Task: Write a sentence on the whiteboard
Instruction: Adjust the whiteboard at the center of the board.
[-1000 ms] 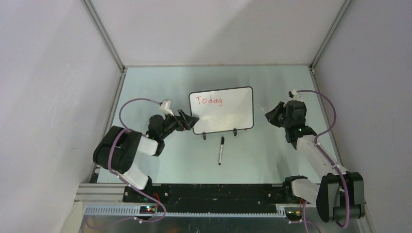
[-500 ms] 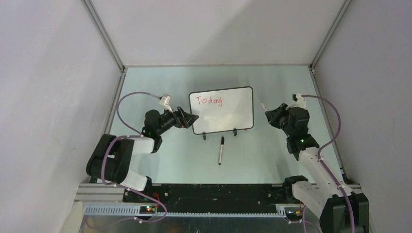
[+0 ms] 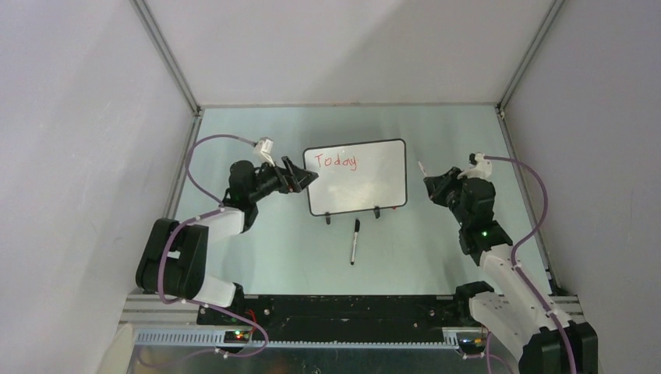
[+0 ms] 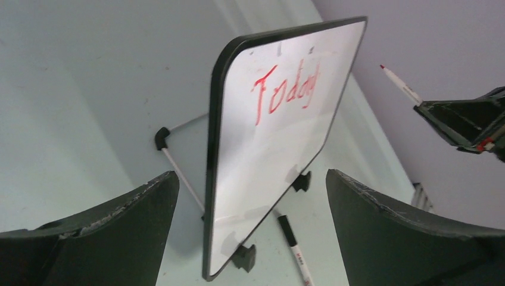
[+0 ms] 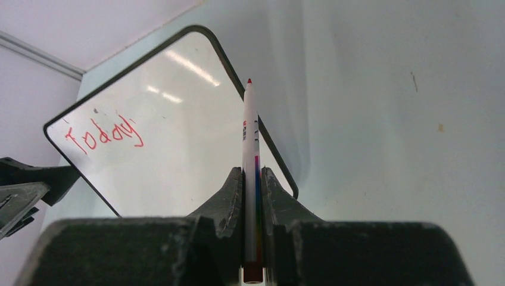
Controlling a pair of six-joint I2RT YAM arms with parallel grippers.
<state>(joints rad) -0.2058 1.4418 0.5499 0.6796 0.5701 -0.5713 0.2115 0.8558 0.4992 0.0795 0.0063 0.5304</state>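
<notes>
the whiteboard stands to the left of the right tool, which pinches a red marker aimed upper left; the left tool gapes wide around the board's left edge.

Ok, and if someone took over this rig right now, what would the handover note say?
Left end effector: open, with the whiteboard's left edge between its fingers. I cannot tell whether they touch it.
Right end effector: shut on an uncapped red-tipped marker, held to the right of the board with its tip off the surface.
The board stands upright on its feet, mid-table. A black-capped marker lies on the table in front of it.
Done: only "Today", in red at the upper left.
Left: the rest of the sentence, below that word.
</notes>
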